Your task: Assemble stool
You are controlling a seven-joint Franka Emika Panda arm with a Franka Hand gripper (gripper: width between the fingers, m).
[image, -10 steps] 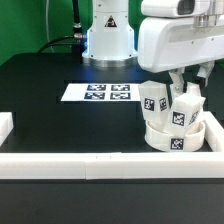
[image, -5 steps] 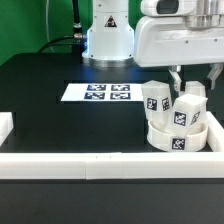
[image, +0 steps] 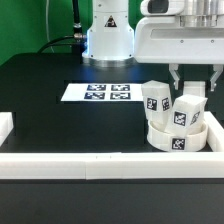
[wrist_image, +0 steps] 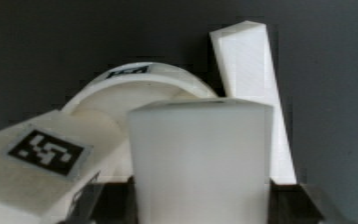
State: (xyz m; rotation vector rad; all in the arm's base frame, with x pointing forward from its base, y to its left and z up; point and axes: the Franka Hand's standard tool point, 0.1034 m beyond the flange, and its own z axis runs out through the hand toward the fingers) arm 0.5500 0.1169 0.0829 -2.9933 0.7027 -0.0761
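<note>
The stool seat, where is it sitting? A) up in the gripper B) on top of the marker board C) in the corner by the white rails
C: the round seat, with legs standing on it, rests in the corner formed by the white rails, away from the marker board.

1 round seat (image: 176,136), 3 tagged legs (image: 184,113) standing on it, 1 marker board (image: 98,92), 1 border rail (image: 110,166), 1 claw (image: 195,80).
</note>
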